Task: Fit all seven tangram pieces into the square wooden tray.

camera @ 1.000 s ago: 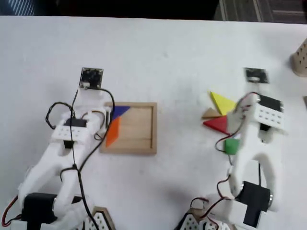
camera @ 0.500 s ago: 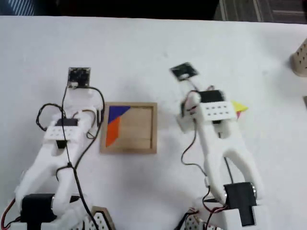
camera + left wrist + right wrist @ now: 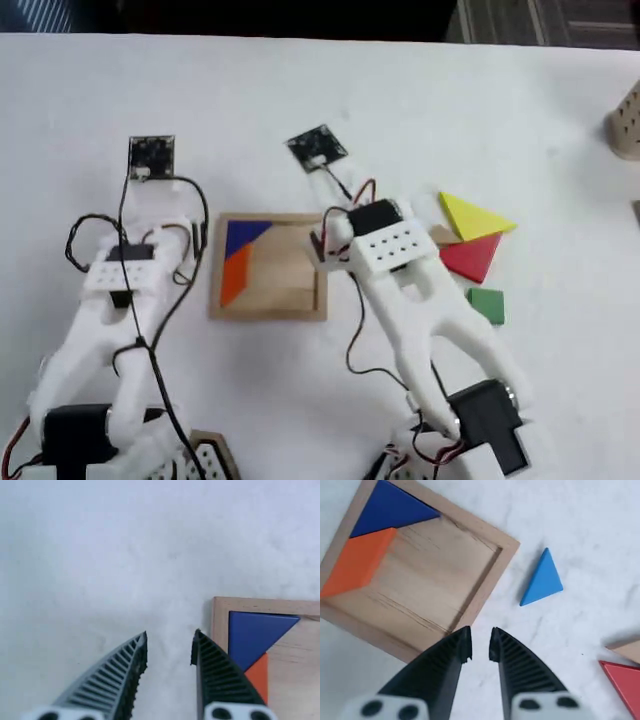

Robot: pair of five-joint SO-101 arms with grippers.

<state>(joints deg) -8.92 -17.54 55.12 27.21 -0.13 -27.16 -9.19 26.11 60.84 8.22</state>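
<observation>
The square wooden tray (image 3: 300, 300) lies mid-table with a dark blue triangle (image 3: 244, 235) and an orange parallelogram (image 3: 233, 276) along its left side. My left gripper (image 3: 170, 642) is open over bare table just left of the tray's corner (image 3: 219, 611), holding nothing. My right gripper (image 3: 480, 641) hovers at the tray's right edge (image 3: 485, 587), its fingers a narrow gap apart and empty. A light blue triangle (image 3: 542, 579) lies on the table just beyond that edge. To the right lie a yellow triangle (image 3: 473, 215), a red triangle (image 3: 471, 257), a green square (image 3: 486, 304) and a tan piece (image 3: 441, 236).
The right arm (image 3: 420, 300) crosses the table between the tray and the loose pieces. A pegged wooden block (image 3: 627, 125) stands at the far right edge. Open white table lies behind the tray.
The right arm has swung left from the loose pieces to the tray's right edge. The left arm has drawn back to the left, off the tray.
</observation>
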